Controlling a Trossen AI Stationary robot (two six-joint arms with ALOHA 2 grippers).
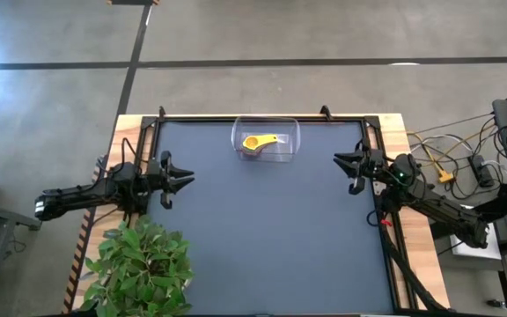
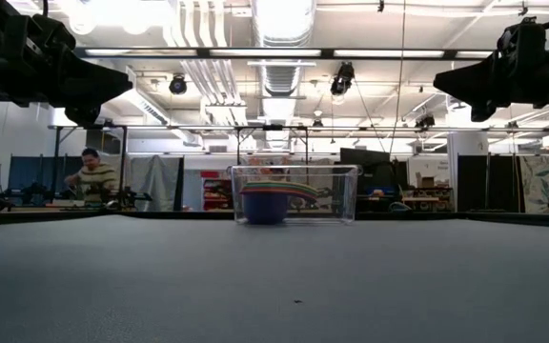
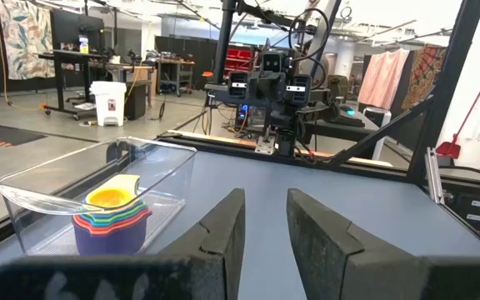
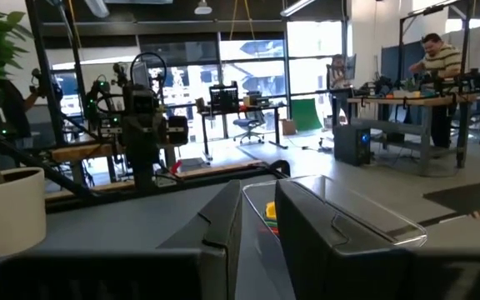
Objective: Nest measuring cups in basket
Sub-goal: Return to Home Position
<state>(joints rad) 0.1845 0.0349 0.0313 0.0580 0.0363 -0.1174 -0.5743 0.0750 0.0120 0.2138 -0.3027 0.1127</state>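
A clear plastic rectangular basket (image 1: 290,132) with rounded corners sits at the far middle of the dark table mat (image 1: 271,246). Inside it stands one nested stack of coloured plastic measuring cups (image 3: 111,221). The large blue cup is outermost and the small yellow cup (image 1: 258,143) is on top, its handle pointing right. The rims between them are packed too tightly to count with confidence. The left gripper (image 1: 188,179) hangs above the table's left edge, its fingers slightly parted and empty. The right gripper (image 1: 339,161) hangs above the right edge, likewise released and holding nothing. A leafy green potted plant (image 1: 143,264) stands at the near left corner
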